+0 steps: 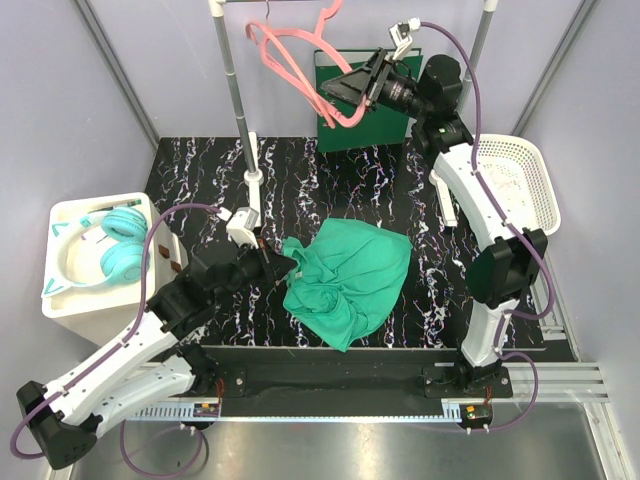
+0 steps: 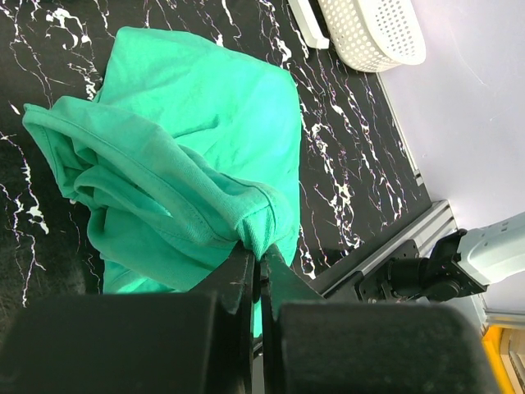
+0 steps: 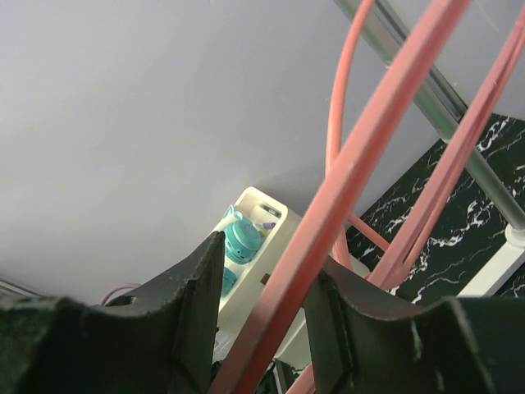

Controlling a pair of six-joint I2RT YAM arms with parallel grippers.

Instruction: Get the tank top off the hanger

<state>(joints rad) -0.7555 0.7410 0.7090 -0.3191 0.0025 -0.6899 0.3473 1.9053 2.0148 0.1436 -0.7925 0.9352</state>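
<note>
The green tank top (image 1: 350, 270) lies crumpled on the black marbled table, off the hanger; it also fills the left wrist view (image 2: 205, 123). My left gripper (image 1: 288, 268) is at its left edge and is shut on a fold of its hem (image 2: 261, 256). The pink hanger (image 1: 290, 60) hangs bare from the rack's top rail. My right gripper (image 1: 338, 95) is raised at the hanger's lower right end. In the right wrist view its jaws (image 3: 267, 254) stand apart with a hanger bar (image 3: 353, 164) between them, a gap showing on the left side.
The rack's left pole (image 1: 238, 100) stands behind the shirt. A green box (image 1: 365, 135) leans at the back. A white basket (image 1: 515, 180) sits at the right edge, also in the left wrist view (image 2: 369, 33). A white bin with teal headphones (image 1: 100, 250) stands at the left.
</note>
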